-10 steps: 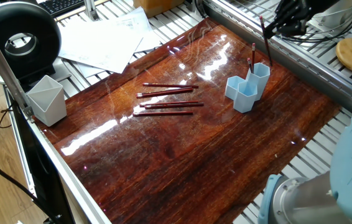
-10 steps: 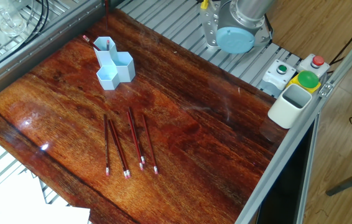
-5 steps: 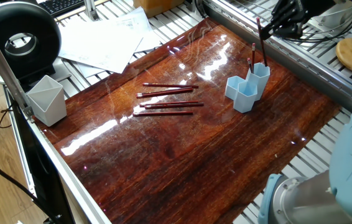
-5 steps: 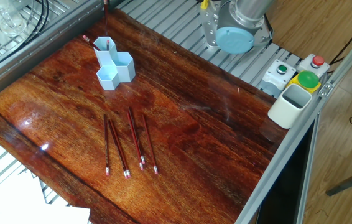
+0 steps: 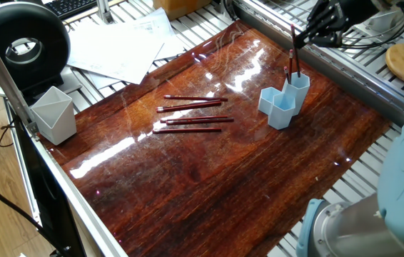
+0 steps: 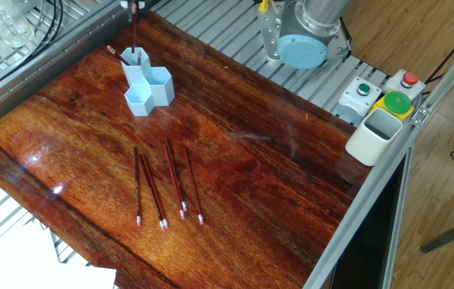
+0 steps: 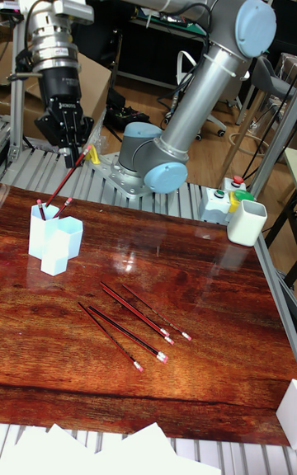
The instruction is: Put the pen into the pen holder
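Observation:
My gripper (image 7: 73, 149) hangs above the left rear of the table, shut on a dark red pen (image 7: 66, 178). The pen slants down and its lower end is just over the tallest tube of the light blue pen holder (image 7: 54, 242). In one fixed view the held pen (image 5: 295, 51) reaches down from the gripper (image 5: 303, 34) to just over the pen holder (image 5: 284, 100). From the other side the pen (image 6: 133, 32) hangs nearly upright just over the pen holder (image 6: 147, 84), with the gripper (image 6: 133, 4) at the top edge. Another pen end (image 7: 65, 204) sticks out of the holder.
Several loose pens (image 5: 191, 116) lie side by side mid-table, also seen as loose pens (image 6: 167, 189). A pale grey-white cup (image 5: 53, 114) stands at the table's edge. A button box (image 6: 391, 90) and the robot base (image 6: 303, 36) are off the wood. Papers (image 5: 120, 43) lie beyond the corner.
The gripper has lowered with the pen, and the pen's lower end has come over the holder's tallest tube. The loose pens have not moved.

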Motion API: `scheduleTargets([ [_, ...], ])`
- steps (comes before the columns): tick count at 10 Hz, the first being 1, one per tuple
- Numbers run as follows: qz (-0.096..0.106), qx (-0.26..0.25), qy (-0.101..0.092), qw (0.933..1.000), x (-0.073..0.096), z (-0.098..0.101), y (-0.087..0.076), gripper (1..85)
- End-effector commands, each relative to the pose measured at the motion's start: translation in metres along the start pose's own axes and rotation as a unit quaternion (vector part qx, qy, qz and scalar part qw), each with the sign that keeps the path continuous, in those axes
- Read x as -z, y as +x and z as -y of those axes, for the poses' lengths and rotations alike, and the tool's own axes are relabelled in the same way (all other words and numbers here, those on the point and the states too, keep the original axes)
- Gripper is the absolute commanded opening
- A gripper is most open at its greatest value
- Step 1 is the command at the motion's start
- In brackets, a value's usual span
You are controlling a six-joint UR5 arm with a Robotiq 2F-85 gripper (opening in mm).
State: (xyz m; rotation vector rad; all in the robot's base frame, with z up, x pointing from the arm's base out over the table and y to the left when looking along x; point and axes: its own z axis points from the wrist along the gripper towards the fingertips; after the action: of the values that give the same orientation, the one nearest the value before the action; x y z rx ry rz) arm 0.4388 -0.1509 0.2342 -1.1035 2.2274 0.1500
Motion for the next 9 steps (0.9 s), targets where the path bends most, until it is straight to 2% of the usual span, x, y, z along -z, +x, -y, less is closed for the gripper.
scheduleTargets([
  [1,0.015,0.009,0.008,0.9998,-0.010,0.004,0.003,1.0],
  [4,0.026,0.013,0.012,0.9995,-0.021,0.006,0.008,1.0],
  [9,0.028,0.018,0.018,0.9993,-0.029,0.010,0.017,1.0],
])
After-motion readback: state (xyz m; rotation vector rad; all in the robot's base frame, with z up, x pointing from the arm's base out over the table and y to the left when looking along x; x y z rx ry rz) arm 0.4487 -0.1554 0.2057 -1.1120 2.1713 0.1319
